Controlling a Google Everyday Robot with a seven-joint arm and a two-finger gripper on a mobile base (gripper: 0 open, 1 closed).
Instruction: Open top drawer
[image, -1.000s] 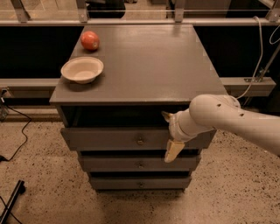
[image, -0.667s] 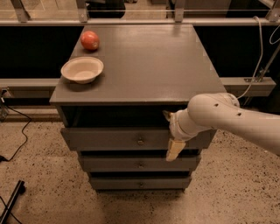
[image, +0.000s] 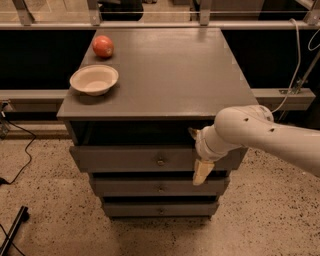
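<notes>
Top drawer (image: 125, 159) sits just under the grey surface (image: 165, 75) of the cabinet, a little toward 6 o'clock from the middle of the view. It is the widest front of the three. It stands pulled partway out, with a dark gap showing between its upper edge and the cabinet top. Its small round knob (image: 160, 162) is mid-front and untouched.

The gripper (image: 198, 152) is at the drawer's 3 o'clock end, well apart from the knob. Its fingers (image: 202, 172) are spread. The pale lower one hangs down across the drawer front toward 6 o'clock, its tip reaching past the front's lower edge, over the middle drawer's front. The darker upper one pokes out toward 10 o'clock at the gap above the drawer. Whether either presses on the wood cannot be told. The white arm (image: 270, 137) comes in from the 3 o'clock edge of the view.

Below, toward 6 o'clock, lie the middle drawer (image: 145, 187) and the bottom drawer (image: 145, 209), both less far out.

On the surface, toward 10 o'clock, a cream bowl (image: 94, 80) stands near the front left corner. A red apple (image: 103, 46) lies near it at its 12 o'clock, apart from it. Speckled floor (image: 45, 200) spreads around the cabinet.
</notes>
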